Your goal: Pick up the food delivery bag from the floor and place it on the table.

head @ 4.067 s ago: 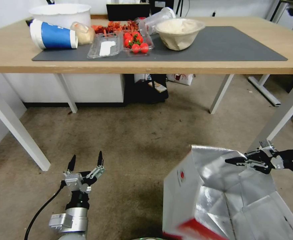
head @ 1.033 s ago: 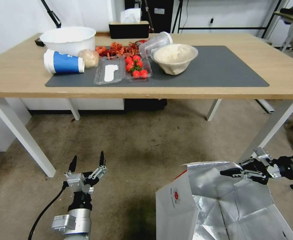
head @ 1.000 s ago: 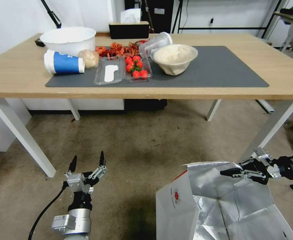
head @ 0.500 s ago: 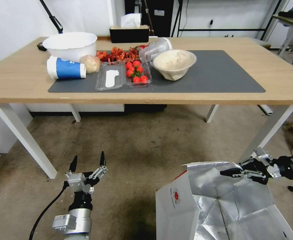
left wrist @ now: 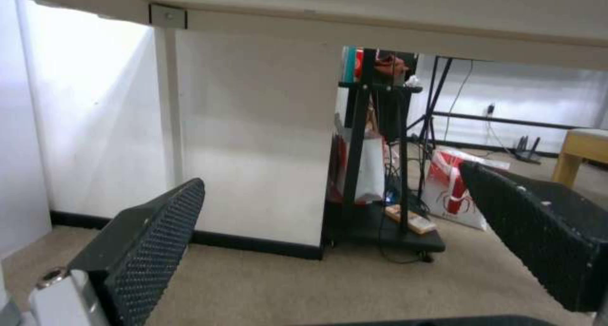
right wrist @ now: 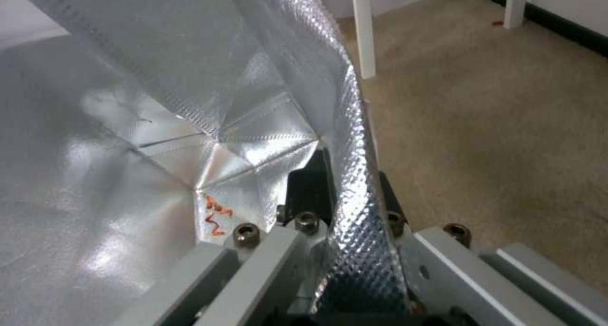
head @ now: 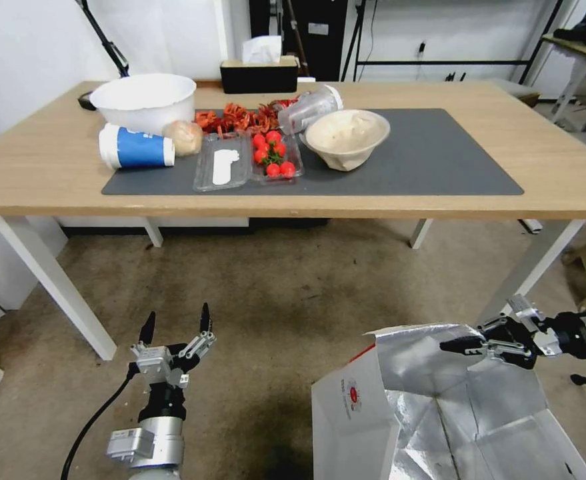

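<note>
The food delivery bag (head: 356, 407), white with a small round red logo and silver foil lining, hangs open at the lower right of the head view, above the carpeted floor (head: 286, 300). My right gripper (head: 454, 346) is shut on the foil edge of its rim; in the right wrist view the foil wall (right wrist: 345, 140) runs between the jaws. My left gripper (head: 174, 323) hovers open and empty at the lower left, its fingers (left wrist: 149, 240) spread wide. The light-wood table (head: 39, 167) with its dark grey mat (head: 433, 157) stands ahead.
Left of the mat stands a white bowl (head: 143, 100); on the mat lie a tipped blue cup (head: 136, 148), a tray of cherry tomatoes (head: 273, 155), a clear lid (head: 223, 170), and a beige bowl (head: 346, 137). The mat's far right part is bare. White table legs (head: 56, 290) flank the carpet.
The whole head view has shifted down, so the camera has risen and shows more of the tabletop. The right gripper still holds the bag's rim; the left gripper stays open.
</note>
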{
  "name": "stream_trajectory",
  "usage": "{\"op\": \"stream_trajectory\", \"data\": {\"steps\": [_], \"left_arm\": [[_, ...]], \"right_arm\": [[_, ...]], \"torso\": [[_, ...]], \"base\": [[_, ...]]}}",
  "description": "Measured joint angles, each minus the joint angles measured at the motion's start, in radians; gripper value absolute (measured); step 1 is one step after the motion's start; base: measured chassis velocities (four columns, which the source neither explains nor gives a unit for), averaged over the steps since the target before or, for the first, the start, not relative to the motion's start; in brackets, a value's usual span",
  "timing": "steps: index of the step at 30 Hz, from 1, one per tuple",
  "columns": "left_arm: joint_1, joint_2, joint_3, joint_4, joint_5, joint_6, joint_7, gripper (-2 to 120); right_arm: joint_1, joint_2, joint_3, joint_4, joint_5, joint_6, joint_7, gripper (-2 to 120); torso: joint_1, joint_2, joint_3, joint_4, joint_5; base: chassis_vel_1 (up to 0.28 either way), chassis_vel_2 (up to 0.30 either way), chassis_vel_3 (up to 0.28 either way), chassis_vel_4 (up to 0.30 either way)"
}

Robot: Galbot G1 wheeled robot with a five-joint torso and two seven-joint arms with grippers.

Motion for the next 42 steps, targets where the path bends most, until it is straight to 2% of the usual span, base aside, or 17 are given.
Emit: {"op": "stream_trajectory", "data": {"steps": [42], "left_arm": [[0.006, -0.004, 0.001, -0.007, -0.001, -0.004, 0.005, 100]], "right_arm": [[-0.003, 0.001, 0.002, 0.013, 0.002, -0.004, -0.01, 0]], "torso": [[0.064, 0.172, 0.108, 0.0, 0.0]], "base": [[0.0, 0.0, 0.0, 0.0]]}}
